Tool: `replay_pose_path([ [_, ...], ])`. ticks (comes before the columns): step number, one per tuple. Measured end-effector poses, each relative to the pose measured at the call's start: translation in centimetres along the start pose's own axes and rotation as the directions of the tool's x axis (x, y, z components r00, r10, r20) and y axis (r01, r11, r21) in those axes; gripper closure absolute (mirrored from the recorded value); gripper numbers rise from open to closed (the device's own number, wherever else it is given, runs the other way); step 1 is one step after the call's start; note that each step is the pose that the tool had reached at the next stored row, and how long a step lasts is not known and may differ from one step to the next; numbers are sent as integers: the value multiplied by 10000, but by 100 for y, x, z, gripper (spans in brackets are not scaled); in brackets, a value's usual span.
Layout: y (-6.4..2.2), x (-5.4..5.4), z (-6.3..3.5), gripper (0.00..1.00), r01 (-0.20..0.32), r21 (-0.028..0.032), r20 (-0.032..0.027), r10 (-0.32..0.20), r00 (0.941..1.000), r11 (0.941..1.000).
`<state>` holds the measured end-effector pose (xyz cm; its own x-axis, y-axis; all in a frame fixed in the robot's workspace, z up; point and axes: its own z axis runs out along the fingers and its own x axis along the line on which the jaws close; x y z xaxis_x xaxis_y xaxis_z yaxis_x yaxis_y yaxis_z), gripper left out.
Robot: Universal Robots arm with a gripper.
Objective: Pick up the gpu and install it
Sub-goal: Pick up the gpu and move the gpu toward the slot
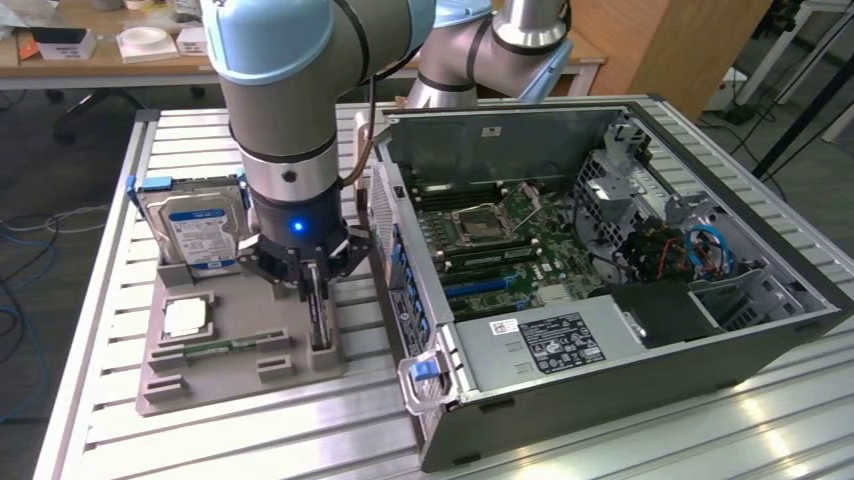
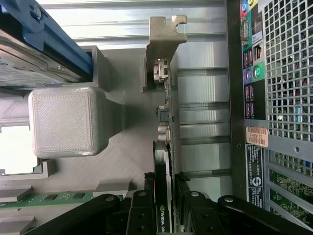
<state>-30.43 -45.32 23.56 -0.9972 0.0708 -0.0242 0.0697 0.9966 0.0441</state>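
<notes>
Up high we go with the exterior view, off a corner of the table (image 1: 100, 390), angled down over the arm (image 1: 287, 110), parts holder (image 1: 227, 385) and open computer case (image 1: 601, 250), all at middle range. Our wrist view hangs close, looking straight down past the gripper (image 2: 165, 180) along the gpu (image 2: 164, 117). Between the two we share the parts holder, the hard drive (image 1: 200, 235) and the case's rear panel (image 1: 391, 230).

The gpu (image 2: 162, 161) is seen dark with a silver bracket, the gripper (image 2: 165, 196) black, the holder (image 1: 227, 385) finely lined grey, the hard drive (image 1: 200, 235) labelled blue and white, and the memory stick (image 1: 220, 348) green.
</notes>
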Motion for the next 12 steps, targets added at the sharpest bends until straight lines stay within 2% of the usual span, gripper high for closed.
replay_pose_path([
  [4,0,0,0,74,1,0,0,-1,10000,10000],
  [12,0,0,0,74,1,0,0,-1,10000,10000],
])
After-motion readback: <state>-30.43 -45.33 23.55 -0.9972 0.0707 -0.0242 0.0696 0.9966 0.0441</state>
